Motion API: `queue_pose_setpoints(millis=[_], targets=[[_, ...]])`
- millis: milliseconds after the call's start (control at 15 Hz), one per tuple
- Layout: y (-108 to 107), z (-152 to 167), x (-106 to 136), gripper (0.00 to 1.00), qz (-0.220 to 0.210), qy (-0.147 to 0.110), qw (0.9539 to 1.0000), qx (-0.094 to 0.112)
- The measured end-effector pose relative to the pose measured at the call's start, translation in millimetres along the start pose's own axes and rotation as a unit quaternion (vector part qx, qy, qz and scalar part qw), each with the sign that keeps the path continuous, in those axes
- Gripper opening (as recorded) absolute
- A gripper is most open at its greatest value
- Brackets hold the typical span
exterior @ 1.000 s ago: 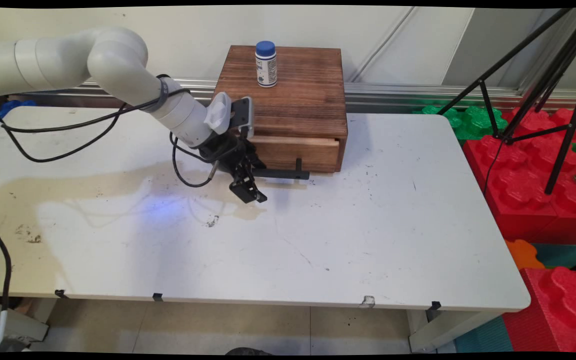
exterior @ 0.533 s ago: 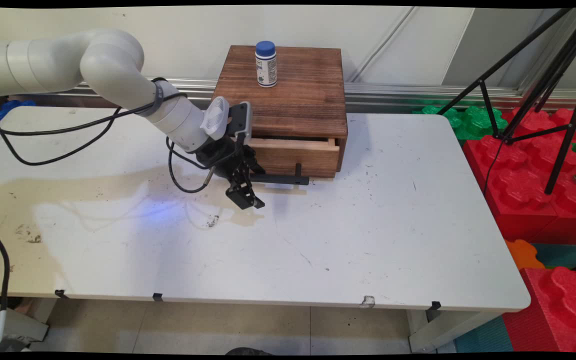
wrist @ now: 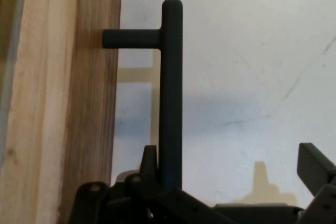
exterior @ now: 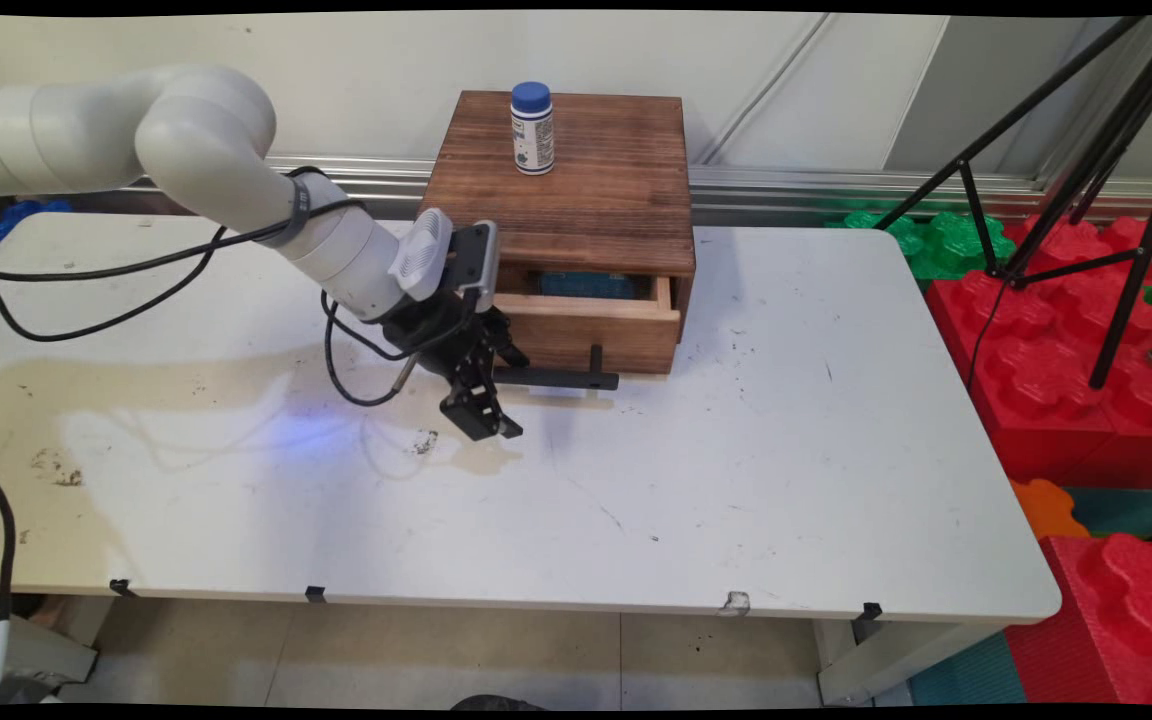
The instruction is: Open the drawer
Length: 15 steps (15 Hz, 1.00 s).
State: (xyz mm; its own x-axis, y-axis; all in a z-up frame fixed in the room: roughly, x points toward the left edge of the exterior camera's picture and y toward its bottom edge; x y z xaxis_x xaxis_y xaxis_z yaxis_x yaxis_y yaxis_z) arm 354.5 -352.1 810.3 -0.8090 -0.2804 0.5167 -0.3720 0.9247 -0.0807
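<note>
White tabletop point(exterior: 736, 480), scuffed and stained, carries everything here. Beyond its right end lie red and green foam blocks point(exterior: 1056, 370) with a black tripod point(exterior: 1086, 130) standing over them. The Kinova arm point(exterior: 206, 130) reaches in from the upper left, black cables point(exterior: 136, 265) hanging from it, and angles down towards the front of a dark wooden drawer box point(exterior: 586, 190) that sits at the table's far edge against the wall.

The box's single drawer point(exterior: 596, 335), with its paler wooden front, stands partly out. In the gap behind the drawer front something flat and blue point(exterior: 586, 285) shows inside, too little of it to name. A black bar handle point(exterior: 556, 378) juts from the drawer front on a short post.

The gripper point(exterior: 491, 395) is at the left end of that handle. In the hand view its jaws stand apart. One finger point(wrist: 149, 161) sits between the handle bar point(wrist: 170, 93) and the drawer front, touching the bar, while the other point(wrist: 315, 166) is well off to the far side, so the claw hooks the bar rather than clamping it.

On the box's top, near its back edge, a small white bottle with a blue cap point(exterior: 532, 128) stands upright, well apart from the gripper.
</note>
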Motion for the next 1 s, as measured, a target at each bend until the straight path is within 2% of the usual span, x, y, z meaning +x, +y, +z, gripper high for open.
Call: queue_pose_setpoints(millis=[1000], targets=[[48, -7, 0, 1.0, 0.029, 0.003, 0.9993, -0.023]])
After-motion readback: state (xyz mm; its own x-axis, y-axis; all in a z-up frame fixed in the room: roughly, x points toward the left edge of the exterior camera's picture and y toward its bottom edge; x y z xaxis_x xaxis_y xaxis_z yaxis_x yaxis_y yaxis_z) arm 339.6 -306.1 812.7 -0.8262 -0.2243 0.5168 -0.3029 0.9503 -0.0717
